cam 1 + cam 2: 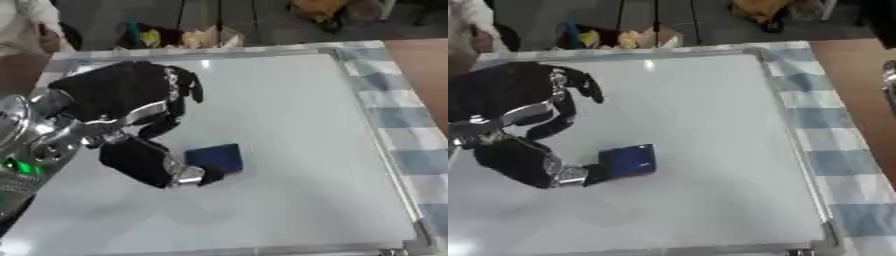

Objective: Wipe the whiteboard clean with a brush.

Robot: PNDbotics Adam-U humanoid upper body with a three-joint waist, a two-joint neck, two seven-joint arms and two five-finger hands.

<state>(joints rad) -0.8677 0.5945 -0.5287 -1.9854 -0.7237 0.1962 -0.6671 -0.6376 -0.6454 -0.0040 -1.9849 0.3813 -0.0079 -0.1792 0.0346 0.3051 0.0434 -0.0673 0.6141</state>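
Whiteboard eraser lying on the whiteboard, at the left hand's thumb.

Left eye view: blue eraser (216, 158) flat on the whiteboard (289, 125), left of centre, its lower left corner touching the thumb tip of the left hand (131, 100); fingers curled above it, apart from the eraser, the hand open and empty. Right eye view: same eraser (628, 160) beside the thumb (570, 175); arm enters from the left edge; checked cloth (824, 130) borders the board's right side. Right hand partly seen at the right edge.
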